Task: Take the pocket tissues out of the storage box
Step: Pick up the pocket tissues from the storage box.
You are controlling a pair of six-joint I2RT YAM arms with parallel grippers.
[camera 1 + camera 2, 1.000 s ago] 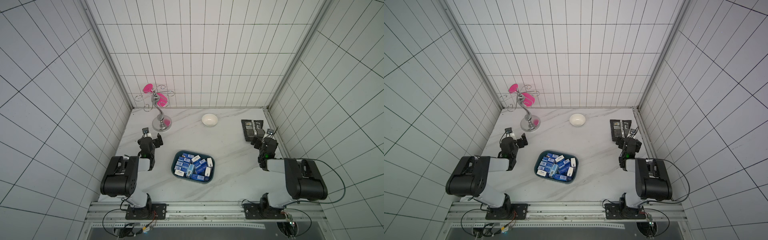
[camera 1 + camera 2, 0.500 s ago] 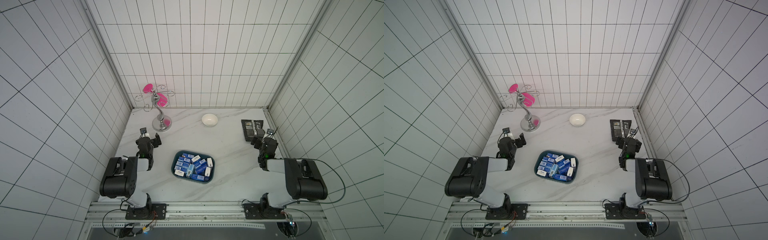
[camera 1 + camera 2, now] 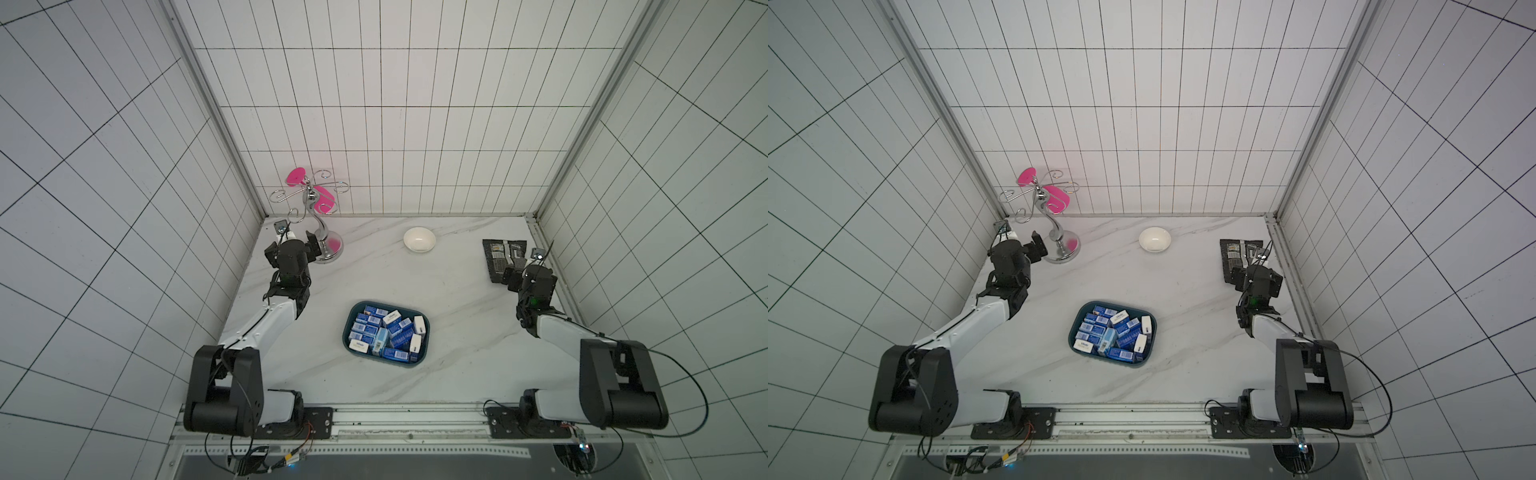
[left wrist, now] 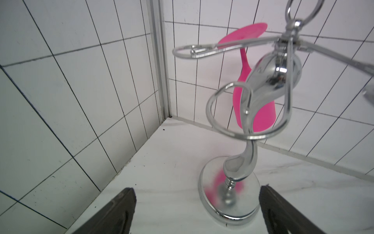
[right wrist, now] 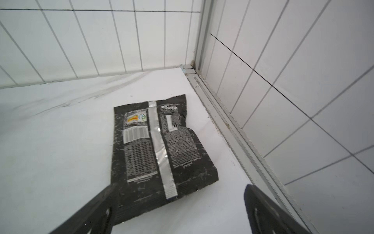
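In both top views the storage box [image 3: 347,347] [image 3: 1070,338] lies near the middle of the marble surface [image 3: 457,332], full of pocket tissues [image 3: 384,332] [image 3: 1111,332] and well apart from both arms. The wrist views show the jaws up close. The left gripper [image 4: 197,194] has them wide, facing a chrome stand [image 4: 228,202] with a pink goblet [image 4: 263,117]. The right gripper [image 5: 182,194] has them wide and empty above the near end of a black foil packet [image 5: 157,145].

Small blue and white soft pocket tissues [image 3: 384,337] lie jumbled inside the shallow dark teal plastic storage box [image 3: 350,316], mid-table.
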